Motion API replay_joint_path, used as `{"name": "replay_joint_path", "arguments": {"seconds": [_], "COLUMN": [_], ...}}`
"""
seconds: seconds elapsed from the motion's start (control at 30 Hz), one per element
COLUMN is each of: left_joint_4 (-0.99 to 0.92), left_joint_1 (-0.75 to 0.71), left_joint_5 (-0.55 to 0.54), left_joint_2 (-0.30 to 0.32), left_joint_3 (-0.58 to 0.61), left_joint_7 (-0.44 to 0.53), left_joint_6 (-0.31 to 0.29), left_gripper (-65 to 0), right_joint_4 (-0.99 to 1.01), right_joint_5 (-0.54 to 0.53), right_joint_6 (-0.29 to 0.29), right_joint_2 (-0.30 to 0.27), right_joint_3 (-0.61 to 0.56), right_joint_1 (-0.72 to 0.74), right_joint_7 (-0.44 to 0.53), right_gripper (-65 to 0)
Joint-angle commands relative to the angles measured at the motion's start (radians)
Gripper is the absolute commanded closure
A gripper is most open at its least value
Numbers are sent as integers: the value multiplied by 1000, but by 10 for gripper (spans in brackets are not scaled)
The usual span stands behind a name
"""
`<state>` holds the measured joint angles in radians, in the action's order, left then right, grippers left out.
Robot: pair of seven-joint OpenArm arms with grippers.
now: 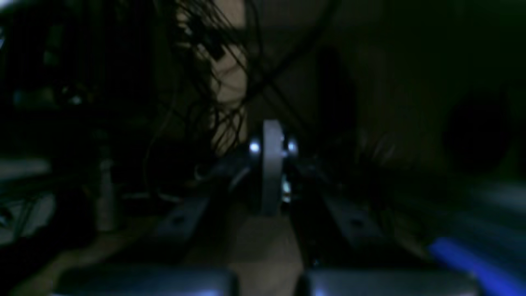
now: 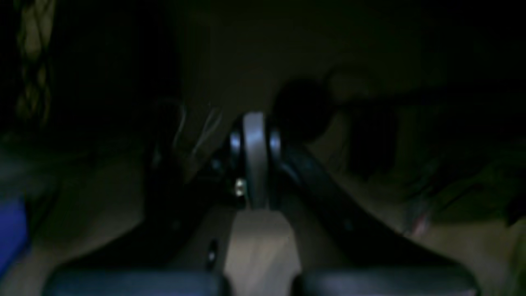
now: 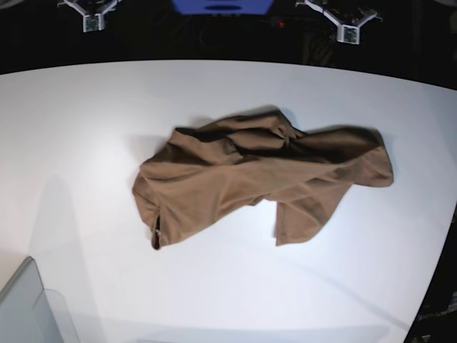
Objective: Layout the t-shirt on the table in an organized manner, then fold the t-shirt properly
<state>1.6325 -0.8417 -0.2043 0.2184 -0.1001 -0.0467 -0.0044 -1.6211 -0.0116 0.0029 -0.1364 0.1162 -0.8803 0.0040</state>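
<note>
Looking down from the base view, you had the brown t-shirt [image 3: 260, 182] lying crumpled near the middle of the white table [image 3: 86, 121], one sleeve reaching toward the right edge and a grey translucent bin [image 3: 28, 311] at the near left corner. Your left gripper [image 1: 269, 164] and right gripper [image 2: 254, 160] both sat fully closed, holding nothing, in dark, blurred wrist views.
</note>
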Motion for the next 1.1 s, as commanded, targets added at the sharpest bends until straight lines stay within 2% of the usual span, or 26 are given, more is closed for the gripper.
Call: {"name": "replay_joint_path", "arguments": {"seconds": [0.0, 0.17, 0.3, 0.43, 0.5, 0.6, 0.63, 0.7, 0.8, 0.9, 0.97, 1.07], "left_joint_4": [59, 243, 338, 363, 361, 363, 360, 358, 354, 325, 288, 226], "left_joint_1": [-21, -55, -64, -40, -20, -11, -8, 9, 57, 121, 175, 267], "left_joint_5": [-27, -96, -94, -96, -96, -96, -96, -96, -96, -96, -96, -96], "left_joint_2": [8, 8, -1, -3, -4, -26, -34, -49, -84, -95, -90, -87], "left_joint_3": [-30, -126, -180, -237, -269, -307, -329, -359, -404, -421, -418, -416], "left_joint_7": [31, 31, 31, 31, 31, 31, 31, 31, 31, 31, 31, -5], "left_joint_6": [-1, -1, -1, 1, 1, 1, 1, 1, 1, -1, -1, -1], "left_gripper": [-1, -1, -2, -4, -5, -22, -50, -150, -364, -514, -547, -548], "right_joint_4": [-67, -287, -402, -416, -411, -414, -414, -413, -413, -410, -410, -408], "right_joint_5": [-1, -3, -3, -3, -3, -3, -3, -3, -3, -3, -3, -1], "right_joint_6": [-1, -1, -1, 3, 3, 3, 3, 3, 4, 4, 4, 4], "right_joint_2": [-4, -2, 33, 82, 110, 133, 136, 137, 125, 106, 106, 106], "right_joint_3": [15, 64, 72, 55, 40, -2, -17, -66, -148, -207, -238, -250], "right_joint_1": [-33, -66, -41, 63, 108, 157, 174, 201, 246, 278, 293, 313], "right_joint_7": [20, 20, 24, 18, -22, -88, -106, -154, -224, -270, -295, -321], "right_gripper": [0, 0, 0, 0, -36, -135, -178, -260, -371, -434, -442, -442]}}
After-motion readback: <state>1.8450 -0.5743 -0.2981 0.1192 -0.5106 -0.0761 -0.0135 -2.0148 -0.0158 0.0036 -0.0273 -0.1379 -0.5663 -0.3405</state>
